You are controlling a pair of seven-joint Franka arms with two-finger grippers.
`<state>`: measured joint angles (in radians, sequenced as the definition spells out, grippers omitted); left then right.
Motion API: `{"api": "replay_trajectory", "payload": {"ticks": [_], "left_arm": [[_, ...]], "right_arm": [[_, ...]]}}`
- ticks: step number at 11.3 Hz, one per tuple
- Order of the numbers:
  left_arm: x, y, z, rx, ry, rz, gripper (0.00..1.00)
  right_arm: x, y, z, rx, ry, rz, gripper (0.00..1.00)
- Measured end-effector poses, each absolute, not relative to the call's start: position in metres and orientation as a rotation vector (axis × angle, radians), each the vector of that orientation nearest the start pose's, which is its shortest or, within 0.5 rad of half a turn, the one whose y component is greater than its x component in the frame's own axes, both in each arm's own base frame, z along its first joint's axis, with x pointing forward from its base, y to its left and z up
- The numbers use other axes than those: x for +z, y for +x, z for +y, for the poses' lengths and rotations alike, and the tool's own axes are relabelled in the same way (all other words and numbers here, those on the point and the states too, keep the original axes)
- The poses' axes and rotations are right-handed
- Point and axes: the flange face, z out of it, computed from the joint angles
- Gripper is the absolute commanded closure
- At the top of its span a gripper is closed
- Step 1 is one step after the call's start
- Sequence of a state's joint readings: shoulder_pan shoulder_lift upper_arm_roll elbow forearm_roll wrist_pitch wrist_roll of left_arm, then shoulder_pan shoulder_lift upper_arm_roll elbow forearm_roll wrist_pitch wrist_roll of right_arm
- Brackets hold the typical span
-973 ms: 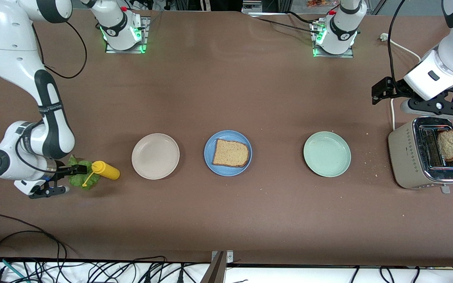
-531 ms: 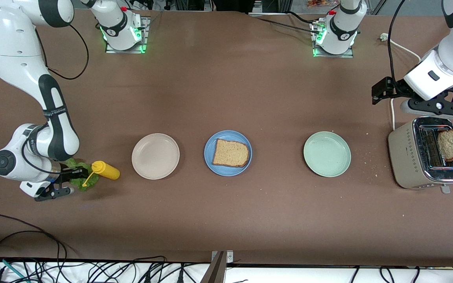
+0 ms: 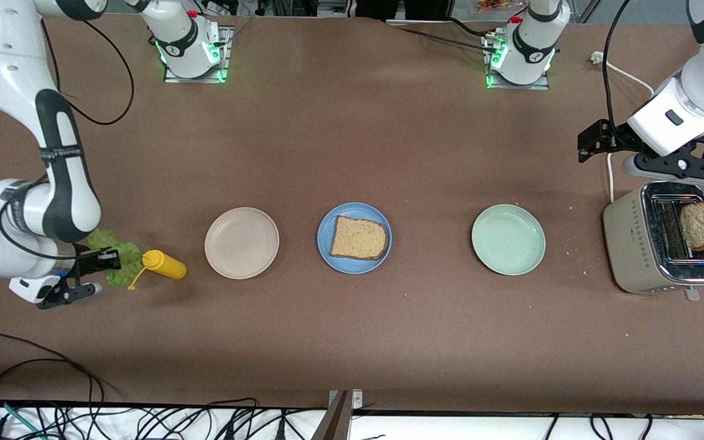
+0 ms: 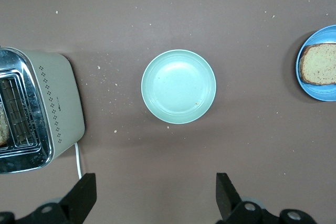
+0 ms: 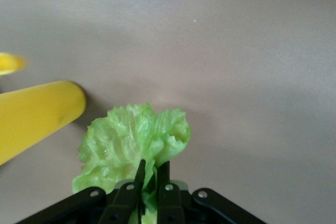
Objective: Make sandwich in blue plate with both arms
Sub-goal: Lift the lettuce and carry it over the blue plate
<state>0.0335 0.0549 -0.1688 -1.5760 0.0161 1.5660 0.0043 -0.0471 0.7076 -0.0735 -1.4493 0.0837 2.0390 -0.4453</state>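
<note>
A brown bread slice (image 3: 358, 238) lies on the blue plate (image 3: 327, 260) at the table's middle. A second slice (image 3: 700, 224) stands in the toaster (image 3: 633, 244) at the left arm's end. My right gripper (image 3: 100, 261) is shut on the crinkly green lettuce leaf (image 3: 117, 255), beside the yellow bottle. In the right wrist view the fingers (image 5: 140, 174) pinch the lettuce (image 5: 131, 140). My left gripper (image 3: 677, 166) waits open and empty over the table by the toaster, and its own view shows it (image 4: 156, 195) with the jaws wide apart.
A yellow squeeze bottle (image 3: 165, 264) lies beside the lettuce, toward the cream-white plate (image 3: 241, 242). A mint-green plate (image 3: 508, 239) sits between the blue plate and the toaster. The left wrist view shows the mint plate (image 4: 178, 86), toaster (image 4: 58, 108) and blue plate (image 4: 325, 93).
My right gripper has closed on the lettuce and risen a little, still beside the yellow bottle. The left arm has not moved.
</note>
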Motion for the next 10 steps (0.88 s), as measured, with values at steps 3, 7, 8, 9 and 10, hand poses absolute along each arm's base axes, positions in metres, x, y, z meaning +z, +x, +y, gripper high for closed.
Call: {"api": "replay_trajectory", "payload": {"ticks": [3,7,8,9,10], "left_arm": [[0.591,0.564,-0.072,0.1,-3.121,0.219,0.0],[0.591,0.564,-0.072,0.1,-3.121,0.219,0.0],[0.591,0.564,-0.073,0.1,-3.121,0.219,0.0],[0.591,0.564,-0.072,0.1,-3.121,0.219,0.0],[0.591,0.564,-0.072,0.1,-3.121,0.219,0.0]], "right_arm": [[0.308,0.698,-0.068,0.181,-3.032,-0.463,1.0],[0.376,0.681,-0.063,0.213,-3.009,-0.474,1.0],[0.395,0.676,-0.06,0.212,-3.005,-0.483,1.0],[0.412,0.672,-0.054,0.205,-3.002,-0.496,1.0],[0.428,0.668,-0.044,0.191,-2.999,-0.521,1.0]]}}
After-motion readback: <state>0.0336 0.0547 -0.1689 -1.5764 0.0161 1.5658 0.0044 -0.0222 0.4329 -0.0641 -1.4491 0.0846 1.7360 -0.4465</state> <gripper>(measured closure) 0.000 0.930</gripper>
